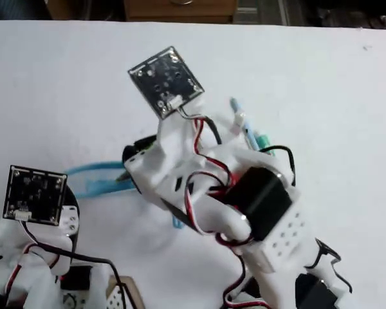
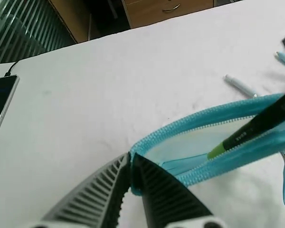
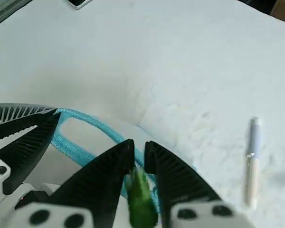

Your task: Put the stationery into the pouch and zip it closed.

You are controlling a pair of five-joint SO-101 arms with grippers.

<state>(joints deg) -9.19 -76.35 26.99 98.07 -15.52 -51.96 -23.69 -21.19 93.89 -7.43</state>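
Left hand [image 2: 131, 164] is clamped on the end of the blue pouch [image 2: 204, 121], propping its unzipped mouth open on the tabletop [image 2: 109, 85]. Right hand [image 3: 138, 159] is closed around a green-and-black marker [image 3: 140, 197], tip angled into that opening. Farther right, a loose pen [image 3: 252, 156] lies apart. The pouch looks soft and floppy, so its stiffer zipper edge suits pinching. The marker seems light, rigid and smooth, best held mid-barrel.

white table [image 1: 64, 64], perhaps wooden drawers [image 2: 147, 12] behind
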